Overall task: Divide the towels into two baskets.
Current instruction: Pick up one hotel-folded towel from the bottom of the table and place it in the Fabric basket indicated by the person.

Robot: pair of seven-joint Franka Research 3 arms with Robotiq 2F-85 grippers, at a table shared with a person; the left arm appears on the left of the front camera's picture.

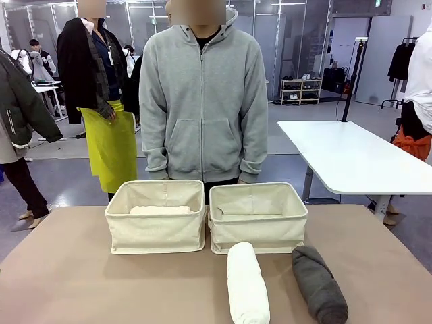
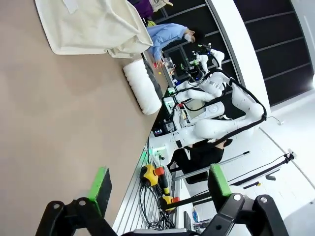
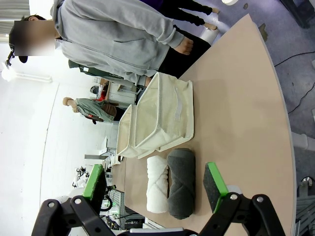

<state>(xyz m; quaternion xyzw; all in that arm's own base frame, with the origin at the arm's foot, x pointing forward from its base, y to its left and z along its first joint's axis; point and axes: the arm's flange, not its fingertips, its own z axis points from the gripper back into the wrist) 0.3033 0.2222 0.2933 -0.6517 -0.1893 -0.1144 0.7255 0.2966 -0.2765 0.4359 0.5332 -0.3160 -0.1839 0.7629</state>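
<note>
Tan tabletop (image 1: 67, 270) carries everything, with the right basket (image 1: 258, 228) as landmark. The left basket (image 1: 156, 229) stands just beside its left wall, a pale roll (image 1: 160, 210) inside. The white towel (image 1: 247, 283) lies before its front wall and the dark grey towel (image 1: 318, 285) off its right front corner. Both long axes run from that wall toward the robot. The right gripper (image 3: 153, 182), jaws spread and empty, faces the dark grey towel broadside, so the right arm looks nearer. The left gripper (image 2: 160, 187), likewise spread and empty, sits well apart from the white towel.
</note>
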